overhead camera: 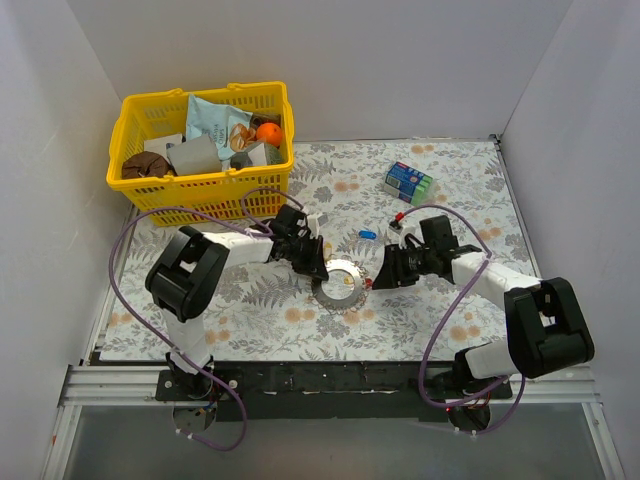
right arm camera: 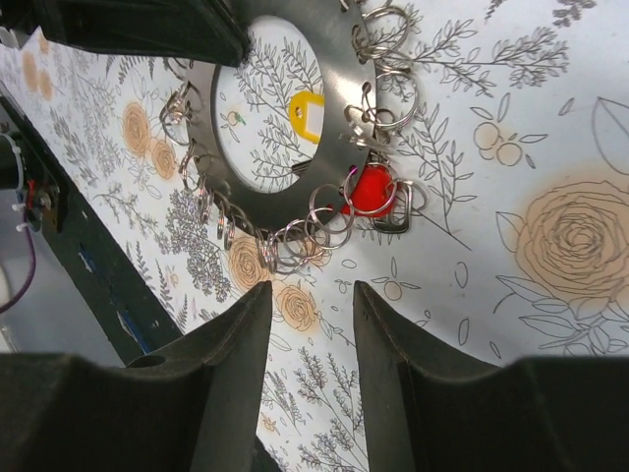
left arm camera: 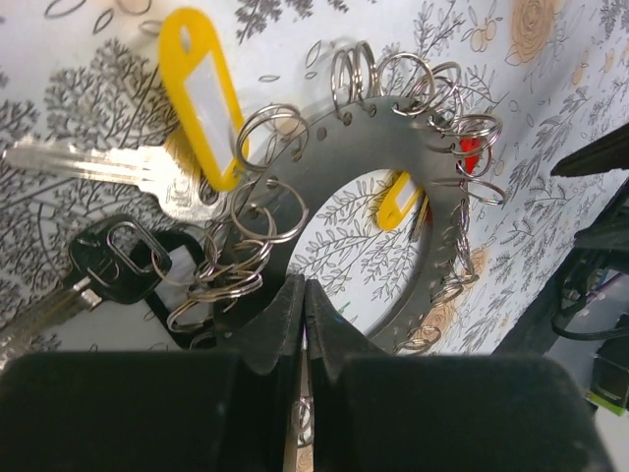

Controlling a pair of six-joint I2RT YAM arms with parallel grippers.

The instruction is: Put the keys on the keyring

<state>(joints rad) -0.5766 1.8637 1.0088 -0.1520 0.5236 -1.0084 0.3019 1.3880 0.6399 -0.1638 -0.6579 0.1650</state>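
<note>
L gripper (left arm camera: 304, 293) pinches keyring (left arm camera: 385, 146) rim, R gripper (right arm camera: 312, 292) beside.

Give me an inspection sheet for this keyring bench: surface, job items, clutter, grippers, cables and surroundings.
Surface: floral cloth, lying flat over the table.
Job's things: keyring flat mid-cloth, hung with small split rings; yellow-tagged key, black-headed key and red tag at its rim; blue tag lies apart.
Clutter: yellow basket of oddments, far left; blue-green packet, far right.
Grippers: left gripper shut on the keyring's rim; right gripper open beside it, holding nothing.
Cables: purple cables loop from both arms.
Surroundings: white walls; metal rail along the front.
</note>
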